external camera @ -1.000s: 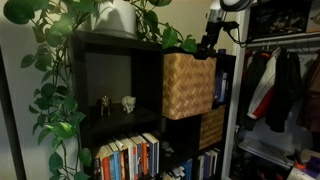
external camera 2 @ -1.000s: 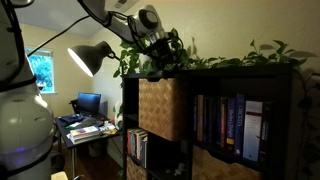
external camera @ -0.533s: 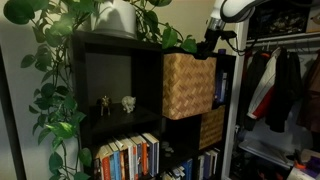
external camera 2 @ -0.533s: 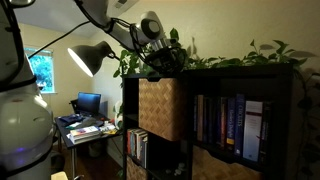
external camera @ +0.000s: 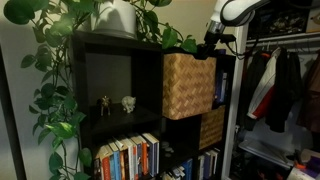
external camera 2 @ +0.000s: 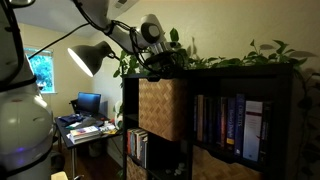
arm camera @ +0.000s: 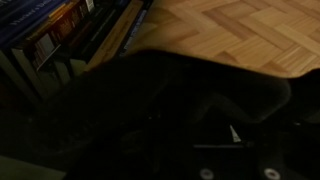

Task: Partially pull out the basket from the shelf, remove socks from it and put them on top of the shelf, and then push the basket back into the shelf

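Hand [external camera 2: 160, 62] a little lower, just above the basket [external camera 2: 163, 108]

- Light tan cube basket [external camera: 188, 85], directly below the fingers: woven fibre, checker weave, rough, matt.
- Tall black-brown shelf [external camera: 100, 70], under and beside the fingers: wood, smooth, low sheen.
- Black gripper [external camera: 208, 44]: dark, matt casing; material not determinable.
- Light woven side of the same basket [arm camera: 240, 30], beyond the fingers in the wrist view: rough, matt.
- Upright row of books [external camera: 128, 158], well below the fingers: paper, spines semi-glossy.
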### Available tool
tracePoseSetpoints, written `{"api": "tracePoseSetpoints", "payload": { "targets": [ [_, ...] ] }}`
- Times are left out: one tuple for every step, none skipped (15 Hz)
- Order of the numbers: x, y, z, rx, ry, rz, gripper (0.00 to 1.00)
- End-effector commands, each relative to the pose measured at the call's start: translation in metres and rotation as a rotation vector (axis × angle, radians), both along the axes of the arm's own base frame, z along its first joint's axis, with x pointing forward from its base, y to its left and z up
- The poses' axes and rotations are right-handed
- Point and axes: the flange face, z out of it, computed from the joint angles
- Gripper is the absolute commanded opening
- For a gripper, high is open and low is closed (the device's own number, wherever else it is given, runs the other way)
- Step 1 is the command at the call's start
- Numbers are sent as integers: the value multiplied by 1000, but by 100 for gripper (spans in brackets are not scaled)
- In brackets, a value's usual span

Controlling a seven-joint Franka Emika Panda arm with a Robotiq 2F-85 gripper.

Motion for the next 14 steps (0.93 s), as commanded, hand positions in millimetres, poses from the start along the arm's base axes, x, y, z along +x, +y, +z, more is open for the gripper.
{"api": "tracePoseSetpoints", "payload": {
  "targets": [
    [-12, -4, -2, 16, -19, 1, 41],
    [-13, -3, -1, 13, -21, 0, 33],
    [-14, -3, 0, 14, -22, 2, 27],
    [-15, -3, 1, 16, -23, 2, 20],
    [-15, -3, 1, 17, -23, 2, 14],
    [-16, -2, 2, 24, -22, 5, 7],
    [-17, -1, 3, 29, -20, 6, 4],
    [-18, 0, 5, 30, -18, 11, 2],
    [-19, 1, 7, 30, -17, 16, 1],
    [-21, 3, 10, 26, -11, 21, 0],
    [-23, 5, 14, 21, -8, 28, 3],
    [-26, 7, 18, 13, -7, 35, 4],
    [-29, 9, 23, 7, -6, 45, 4],
    [-32, 10, 29, 0, -6, 55, 3]
  ]
}}
